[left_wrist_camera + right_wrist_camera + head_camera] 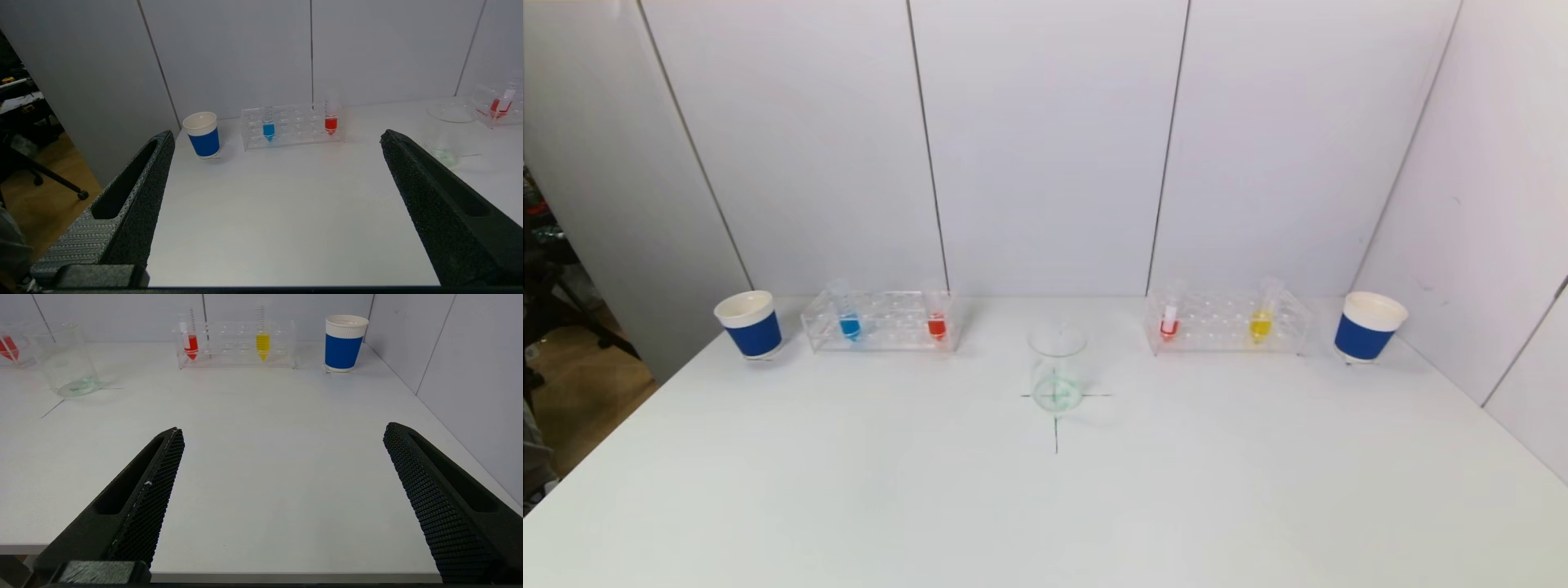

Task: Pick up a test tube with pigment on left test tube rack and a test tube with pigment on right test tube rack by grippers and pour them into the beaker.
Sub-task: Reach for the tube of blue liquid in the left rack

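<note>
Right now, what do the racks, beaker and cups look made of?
Racks: clear glossy plastic, probably acrylic; tubes show through the walls. Beaker: transparent, glass or clear plastic, can't tell which. Cups: matte paper by the look, white with blue sleeves.

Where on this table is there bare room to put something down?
The whole near part of the table, in front of the beaker, is bare. So are the gaps between the beaker and the left rack and right rack. The back edge is crowded: racks along the wall, with a left cup and right cup at the ends.
</note>
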`<state>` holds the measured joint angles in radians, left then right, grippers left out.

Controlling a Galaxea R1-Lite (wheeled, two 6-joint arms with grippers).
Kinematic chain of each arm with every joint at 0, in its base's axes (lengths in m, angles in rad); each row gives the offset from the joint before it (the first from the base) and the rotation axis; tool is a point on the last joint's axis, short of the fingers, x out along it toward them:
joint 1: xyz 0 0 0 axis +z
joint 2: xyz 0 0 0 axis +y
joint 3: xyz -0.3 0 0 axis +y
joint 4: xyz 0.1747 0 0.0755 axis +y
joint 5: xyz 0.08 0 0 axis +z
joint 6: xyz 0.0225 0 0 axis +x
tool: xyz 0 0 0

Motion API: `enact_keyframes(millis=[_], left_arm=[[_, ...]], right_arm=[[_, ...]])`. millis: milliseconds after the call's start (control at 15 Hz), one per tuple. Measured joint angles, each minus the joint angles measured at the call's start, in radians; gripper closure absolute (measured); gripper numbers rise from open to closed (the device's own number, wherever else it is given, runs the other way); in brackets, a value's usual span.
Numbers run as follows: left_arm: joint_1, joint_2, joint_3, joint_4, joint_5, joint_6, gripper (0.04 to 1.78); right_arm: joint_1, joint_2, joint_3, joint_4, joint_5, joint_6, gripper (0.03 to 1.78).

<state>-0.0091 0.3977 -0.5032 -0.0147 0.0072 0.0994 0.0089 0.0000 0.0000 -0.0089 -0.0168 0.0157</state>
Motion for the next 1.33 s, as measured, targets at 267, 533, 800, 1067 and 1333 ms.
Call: enact_keyframes(millis=[267, 533, 800, 1067, 1333], left_arm=[[0.0, 0.147, 0.001, -0.127, 0.041, -0.005, 0.06], [0.0, 0.286, 0.009, -0.229, 0.092, -0.017, 0.06], [0.0, 0.449, 0.016, -0.349, 0.134, -0.027, 0.06], [0.0, 0.636, 0.027, -0.532, 0.139, -0.034, 0.06], [0.001, 0.809, 0.047, -0.696, 0.14, -0.041, 0.06]], right_arm=[[0.0, 0.0, 0.0, 0.0, 0.0, 0.0, 0.04], [0.0, 0.0, 0.0, 0.0, 0.0, 0.0, 0.04], [0.0, 0.0, 0.0, 0.0, 0.0, 0.0, 0.04], [0.0, 0.0, 0.0, 0.0, 0.0, 0.0, 0.04], [0.0, 0.0, 0.0, 0.0, 0.0, 0.0, 0.04]])
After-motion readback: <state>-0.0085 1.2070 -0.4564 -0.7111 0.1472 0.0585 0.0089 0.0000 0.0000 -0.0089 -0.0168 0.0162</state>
